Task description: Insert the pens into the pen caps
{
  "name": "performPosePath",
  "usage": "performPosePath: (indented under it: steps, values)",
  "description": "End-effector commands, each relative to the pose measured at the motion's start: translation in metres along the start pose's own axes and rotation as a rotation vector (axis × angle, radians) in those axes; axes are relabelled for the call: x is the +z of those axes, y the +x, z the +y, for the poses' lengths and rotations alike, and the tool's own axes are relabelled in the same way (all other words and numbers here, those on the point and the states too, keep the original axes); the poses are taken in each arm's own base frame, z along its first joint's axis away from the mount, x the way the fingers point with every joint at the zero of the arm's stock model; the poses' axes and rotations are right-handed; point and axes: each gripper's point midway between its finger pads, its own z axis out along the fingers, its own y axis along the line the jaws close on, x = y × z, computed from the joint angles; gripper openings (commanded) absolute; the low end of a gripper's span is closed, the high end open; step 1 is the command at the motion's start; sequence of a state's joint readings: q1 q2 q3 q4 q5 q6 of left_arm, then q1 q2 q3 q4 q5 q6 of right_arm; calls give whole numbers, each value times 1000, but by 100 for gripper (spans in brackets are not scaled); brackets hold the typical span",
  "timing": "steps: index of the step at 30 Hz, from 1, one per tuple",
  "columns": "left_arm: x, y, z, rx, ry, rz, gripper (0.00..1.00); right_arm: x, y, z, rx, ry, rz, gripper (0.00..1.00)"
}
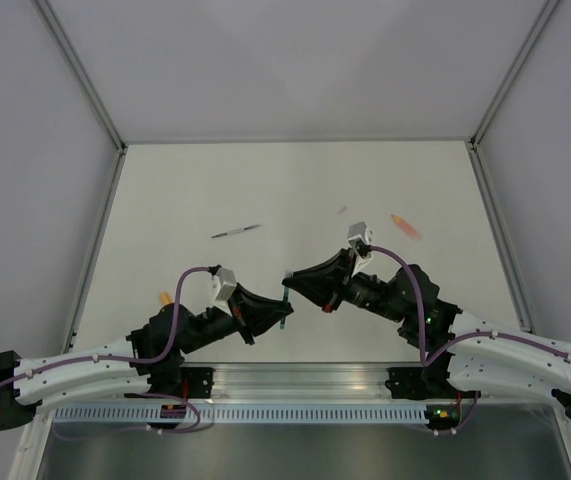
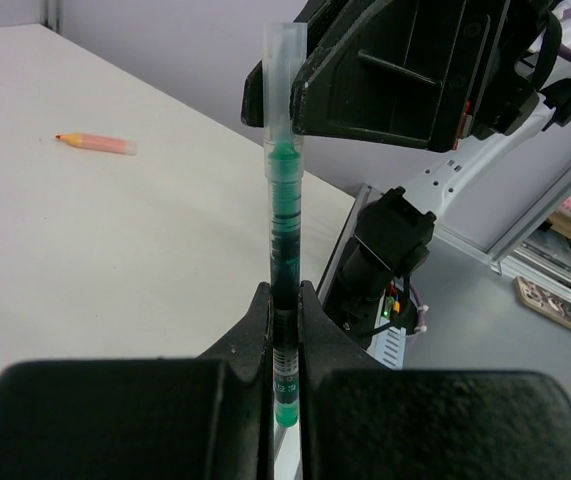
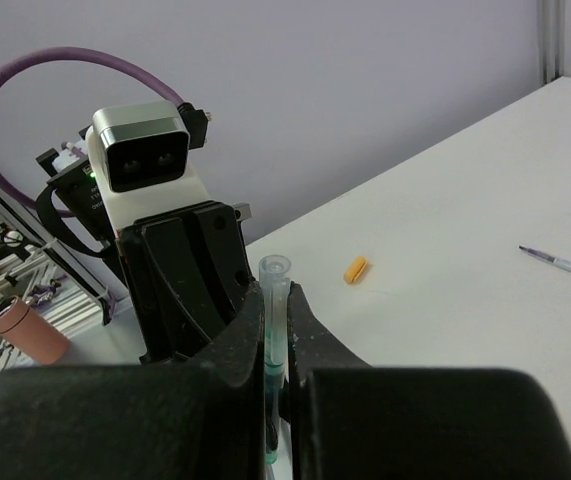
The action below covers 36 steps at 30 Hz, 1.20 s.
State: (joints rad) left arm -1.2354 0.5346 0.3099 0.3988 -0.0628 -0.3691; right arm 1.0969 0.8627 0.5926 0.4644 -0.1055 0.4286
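My left jaws pinch the green pen (image 2: 285,230); my right jaws, just above them, pinch its clear cap (image 3: 274,275).

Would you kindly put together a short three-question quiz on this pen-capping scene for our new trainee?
1. Which pen does the left gripper clamp? A thin silver-grey pen; B dark pen with green ink; C thick pink-orange marker.
2. True or false: the small yellow-orange cap lies loose on the white table.
3. Fill in: the right gripper is shut on the green pen's translucent ____.
Key: 1 B; 2 true; 3 cap.
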Motion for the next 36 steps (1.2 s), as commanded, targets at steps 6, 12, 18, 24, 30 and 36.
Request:
performPosePath:
  steps: [6, 12, 18, 24, 30, 36]
  values:
    - [-2, -78, -34, -32, 104, -218, 2, -7, 44, -15, -43, 28, 115, 0]
    - [1, -91, -36, -43, 93, -242, 2, -10, 47, -19, -62, 47, 94, 0]
    - [8, -100, -37, -40, 89, -268, 2, -12, 52, -20, -69, 39, 58, 0]
    - [11, -109, -34, -10, 62, -291, 2, -15, 56, -21, -70, 46, 48, 0]
    - [8, -125, -36, 4, 58, -334, 2, -16, 67, -22, -81, 52, 72, 0]
    - [10, -137, -39, 34, 54, -346, 2, -14, 80, -17, -75, 38, 109, 0]
